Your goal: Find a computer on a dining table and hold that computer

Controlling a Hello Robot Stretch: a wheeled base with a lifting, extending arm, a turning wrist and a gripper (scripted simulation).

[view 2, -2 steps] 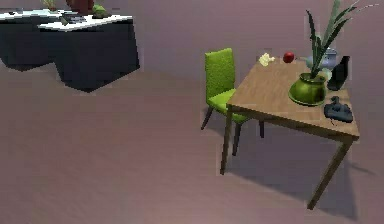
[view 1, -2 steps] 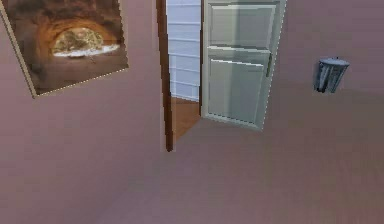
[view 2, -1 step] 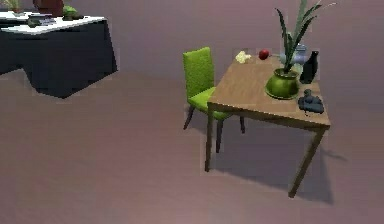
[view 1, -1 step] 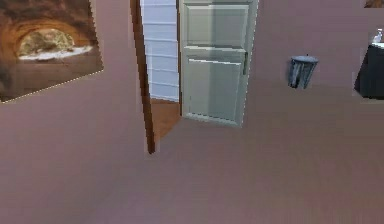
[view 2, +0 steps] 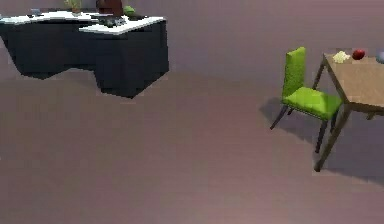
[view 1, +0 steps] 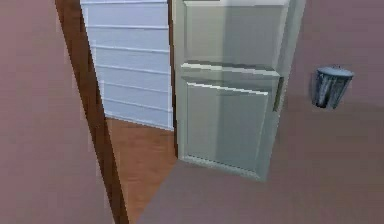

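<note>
Doorway: A pale panelled door (view 1: 230, 90) stands swung open beside a brown door frame (view 1: 95, 120). The gap gives onto a wood floor (view 1: 145, 155) and a white slatted wall (view 1: 125, 60) beyond.
Bin: A grey bin (view 1: 332, 87) sits at the forward view's right against the mauve wall, apart from the door.
Dining corner: A wooden table (view 2: 362, 85) stands at the arm side view's right edge, its top cut off by the picture's border. A green chair (view 2: 305, 92) is drawn up just beside it, seat toward the table as if set for a diner.
On the table: A red round thing (view 2: 359, 54) and a pale thing (view 2: 342, 57) lie on the wooden top. Both are too small to name, and neither has a computer's shape.
Far corner: A dark table (view 2: 120, 50) with a white top stands well apart from the dining corner. The small things on it cannot be told.
Computer: Its whereabouts cannot be told. The likeliest place, as a judgement, is the unseen part of the wooden table.
Tool: Whether it is spread, pressed together or carrying anything cannot be told.
Stage: Searching, by the look of it, with no approach begun.
Next move: Probably a move through the doorway into the room beyond.
Risk: The chair guards the table's near side and could block a reach.
</note>
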